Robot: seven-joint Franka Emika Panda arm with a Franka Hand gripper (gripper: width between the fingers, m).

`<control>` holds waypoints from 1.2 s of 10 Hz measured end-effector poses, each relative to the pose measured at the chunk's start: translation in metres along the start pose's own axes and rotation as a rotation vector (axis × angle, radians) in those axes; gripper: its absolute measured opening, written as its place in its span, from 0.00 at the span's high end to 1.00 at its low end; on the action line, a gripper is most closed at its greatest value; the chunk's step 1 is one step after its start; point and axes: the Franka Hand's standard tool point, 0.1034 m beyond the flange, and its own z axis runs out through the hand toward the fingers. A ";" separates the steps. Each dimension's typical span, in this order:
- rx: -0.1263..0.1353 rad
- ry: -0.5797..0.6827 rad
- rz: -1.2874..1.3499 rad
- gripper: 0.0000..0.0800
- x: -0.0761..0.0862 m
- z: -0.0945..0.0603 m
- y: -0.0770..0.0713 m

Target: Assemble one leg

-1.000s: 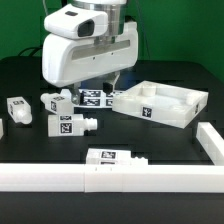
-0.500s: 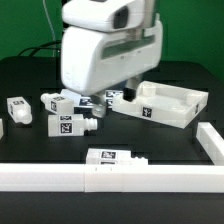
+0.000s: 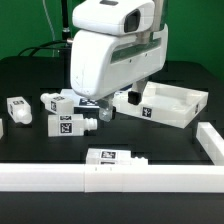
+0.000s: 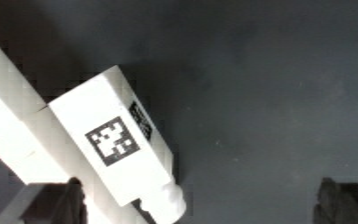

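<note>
Several legs lie at the exterior view's left: one (image 3: 18,109) far left, one (image 3: 58,101) behind and one (image 3: 68,125) in front. My gripper (image 3: 118,100) hangs low between these legs and the near corner of the large white square panel (image 3: 172,104). In the wrist view my gripper (image 4: 201,205) is open, its dark fingers (image 4: 51,205) wide apart. A white tagged part (image 4: 115,140) lies slanted beside one finger; I cannot tell whether it is a leg or the panel's corner.
A long white wall (image 3: 60,176) runs along the front and turns up at the exterior view's right (image 3: 210,140). A tagged leg (image 3: 112,157) lies just behind that wall. The table is black.
My hand has moved toward the exterior view's right and risen a little, from above the legs to the panel's near corner. The parts on the table have not moved.
</note>
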 end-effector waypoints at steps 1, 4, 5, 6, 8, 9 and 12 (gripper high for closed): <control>0.008 -0.003 -0.048 0.19 -0.007 0.011 0.009; 0.012 -0.002 -0.053 0.19 -0.008 0.029 0.026; 0.011 -0.002 -0.053 0.19 -0.007 0.031 0.027; 0.014 -0.003 -0.056 0.19 -0.007 0.036 0.029; 0.037 -0.007 -0.052 0.19 -0.008 0.050 0.024; 0.030 -0.002 -0.055 0.19 -0.005 0.051 0.024; 0.027 0.000 -0.054 0.19 -0.005 0.051 0.024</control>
